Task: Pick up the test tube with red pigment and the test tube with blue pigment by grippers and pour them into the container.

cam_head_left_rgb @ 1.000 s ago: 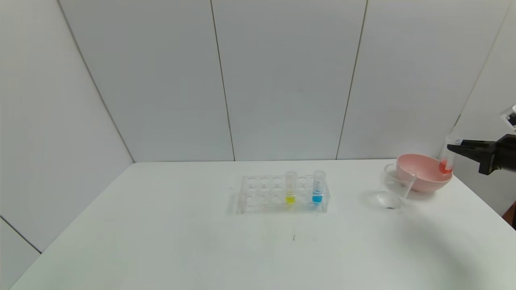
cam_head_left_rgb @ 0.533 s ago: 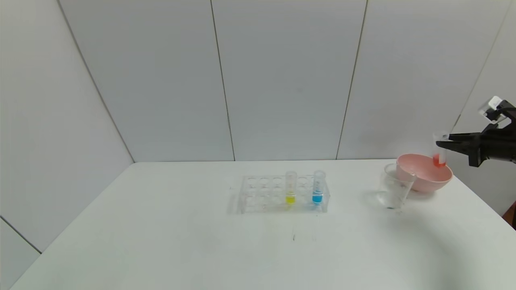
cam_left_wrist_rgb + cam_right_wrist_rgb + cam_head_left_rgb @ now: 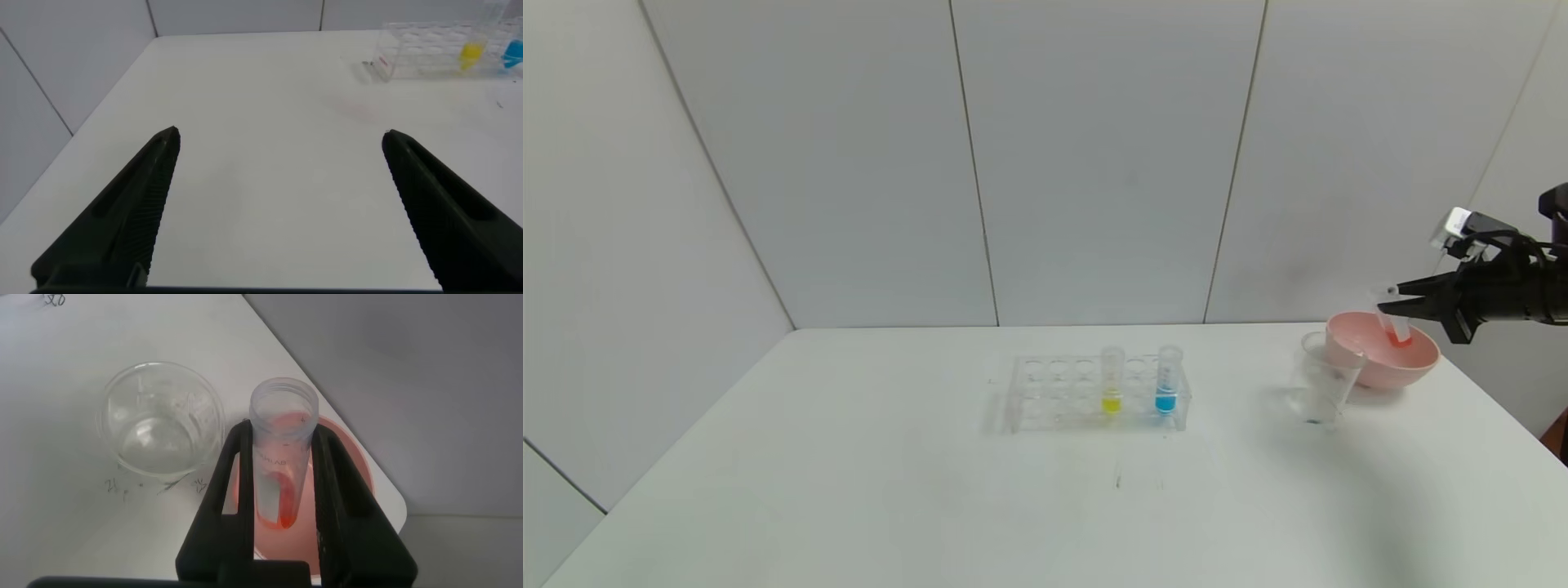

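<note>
My right gripper (image 3: pixel 1393 306) is shut on the test tube with red pigment (image 3: pixel 1395 325), held tilted above the pink bowl (image 3: pixel 1372 359), its mouth leaning toward the container. In the right wrist view the tube (image 3: pixel 280 457) sits between the black fingers (image 3: pixel 232 482) with red liquid at its bottom. The container (image 3: pixel 1325 377), a clear cup, stands just left of the bowl and shows in the right wrist view (image 3: pixel 162 418). The test tube with blue pigment (image 3: pixel 1167 380) stands upright in the clear rack (image 3: pixel 1054 392). My left gripper (image 3: pixel 279 140) is open and empty over bare table.
A tube with yellow liquid (image 3: pixel 1112 380) stands in the rack left of the blue one. The table's right edge (image 3: pixel 1503 400) runs close behind the bowl. White wall panels stand behind the table.
My right gripper has moved left over the pink bowl with the red tube. The tube has gone from upright to tilted.
</note>
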`<action>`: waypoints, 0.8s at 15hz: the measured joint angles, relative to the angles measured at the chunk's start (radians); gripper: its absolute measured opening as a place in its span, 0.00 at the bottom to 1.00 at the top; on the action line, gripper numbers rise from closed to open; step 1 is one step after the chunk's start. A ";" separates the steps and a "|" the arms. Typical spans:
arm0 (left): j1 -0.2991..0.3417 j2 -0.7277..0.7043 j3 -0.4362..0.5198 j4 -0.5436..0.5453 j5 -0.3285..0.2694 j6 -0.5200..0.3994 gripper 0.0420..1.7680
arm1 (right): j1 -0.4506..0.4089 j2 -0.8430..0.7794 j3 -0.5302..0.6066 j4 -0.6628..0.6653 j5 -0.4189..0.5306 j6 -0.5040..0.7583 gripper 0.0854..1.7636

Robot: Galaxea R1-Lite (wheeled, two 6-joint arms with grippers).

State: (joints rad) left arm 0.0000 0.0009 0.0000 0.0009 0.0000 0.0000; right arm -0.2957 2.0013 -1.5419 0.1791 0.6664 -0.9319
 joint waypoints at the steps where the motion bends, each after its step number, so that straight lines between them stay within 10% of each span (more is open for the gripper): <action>1: 0.000 0.000 0.000 0.000 0.000 0.000 1.00 | 0.013 0.001 -0.022 0.029 -0.017 -0.011 0.24; 12: 0.000 0.000 0.000 0.000 0.000 0.000 1.00 | 0.140 0.025 -0.354 0.526 -0.308 -0.116 0.24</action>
State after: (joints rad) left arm 0.0000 0.0009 0.0000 0.0009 0.0000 0.0000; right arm -0.1557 2.0262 -1.8960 0.7047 0.3581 -1.0481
